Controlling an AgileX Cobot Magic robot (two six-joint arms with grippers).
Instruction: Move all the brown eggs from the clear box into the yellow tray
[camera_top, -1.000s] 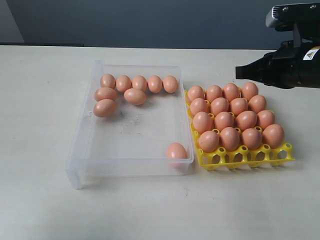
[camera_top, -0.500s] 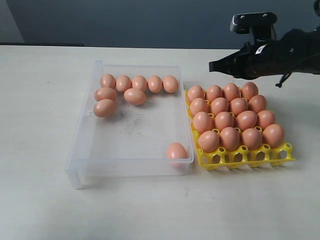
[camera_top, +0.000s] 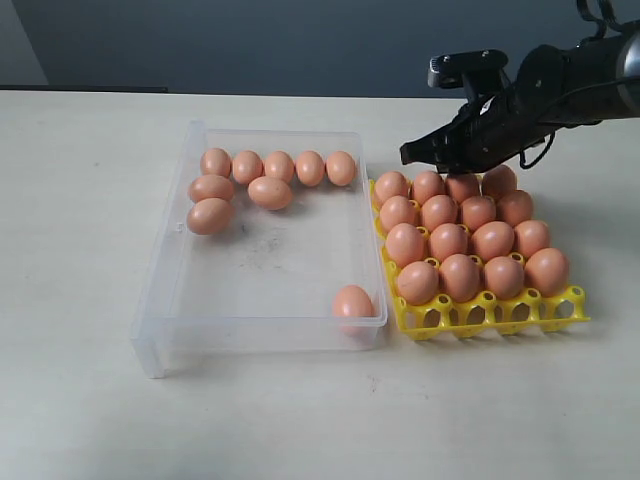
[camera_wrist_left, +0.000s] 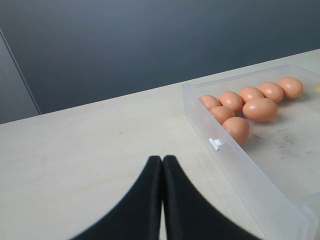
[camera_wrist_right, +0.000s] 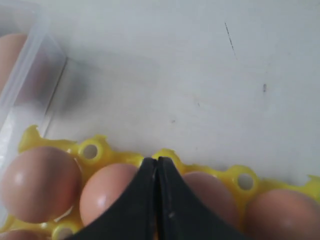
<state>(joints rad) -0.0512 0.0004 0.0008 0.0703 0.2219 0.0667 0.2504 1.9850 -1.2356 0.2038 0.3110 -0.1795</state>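
Note:
Several brown eggs (camera_top: 270, 192) lie at the back left of the clear box (camera_top: 160, 290), and one more egg (camera_top: 352, 301) rests in its front right corner. The yellow tray (camera_top: 500, 315), right of the box, is filled with eggs (camera_top: 448, 240) except for its front row. My right gripper (camera_top: 405, 155) hovers shut and empty over the tray's back row. In the right wrist view its tips (camera_wrist_right: 157, 161) sit between two eggs at the tray's rim (camera_wrist_right: 112, 156). My left gripper (camera_wrist_left: 162, 159) is shut and empty above bare table, beside the box wall (camera_wrist_left: 250, 170); it is outside the exterior view.
The pale table (camera_top: 80, 400) spreads around the box and tray. A dark wall (camera_top: 250, 40) runs behind the table's far edge. The box and the tray stand almost touching.
My right arm has swung in from the right edge, moving left and down to the back of the yellow tray. The eggs, box and tray have not moved.

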